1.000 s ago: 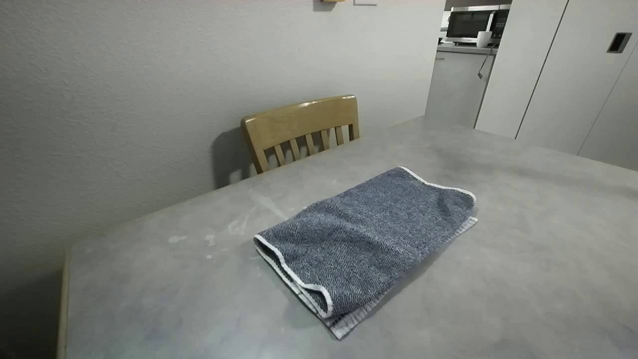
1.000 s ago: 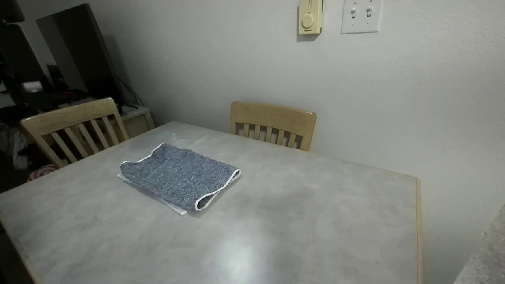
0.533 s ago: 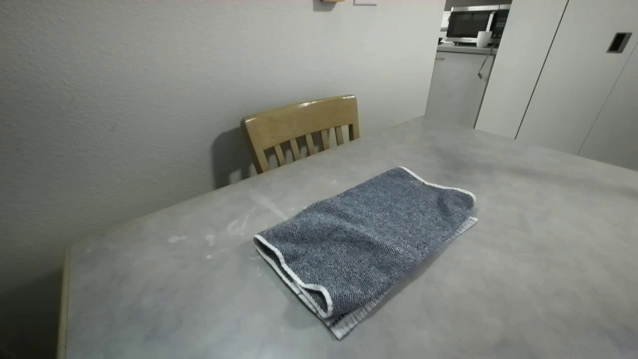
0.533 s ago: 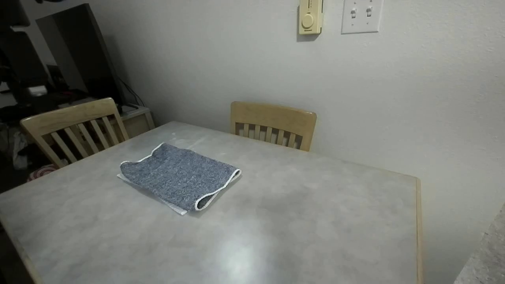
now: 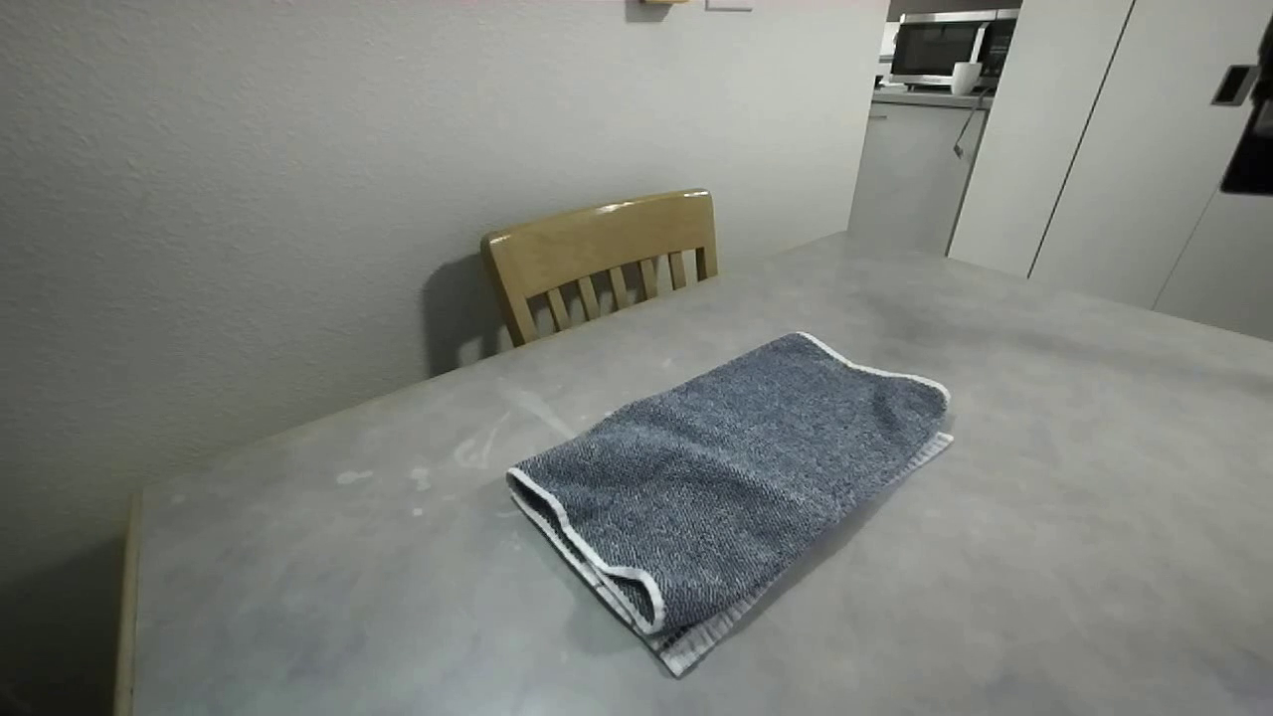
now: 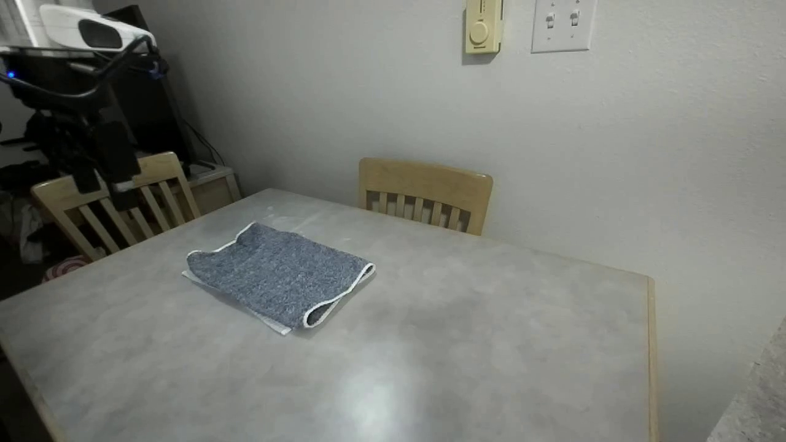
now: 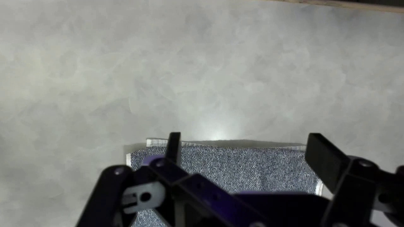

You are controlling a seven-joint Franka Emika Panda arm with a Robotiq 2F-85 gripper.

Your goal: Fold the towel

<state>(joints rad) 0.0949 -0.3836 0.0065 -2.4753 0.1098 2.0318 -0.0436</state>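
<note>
Grey table (image 5: pixel 1074 557), bearing one blue-grey towel (image 5: pixel 736 467), folded over, white-edged. Handling, presumably: light, limp, soft, unbreakable, hardly slippery. Your tool (image 7: pixel 244 147): spread, empty, raised clear of the towel. Suggested hold: pinch both layers at a short end.

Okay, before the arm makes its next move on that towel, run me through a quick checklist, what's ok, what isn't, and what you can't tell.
1. Gripper open and holding nothing: ok.
2. Gripper clear of the towel: ok, it hangs apart from it in an exterior view.
3. Towel resting on the table: ok, folded over on itself.
4. Towel edges lined up: not ok, a pale lower edge sticks out from under the top along one long side.
5. Towel smooth on top: not ok, rippled in an exterior view.
6. Room between the gripper and the chair behind it: cannot tell, they overlap in an exterior view.
</note>
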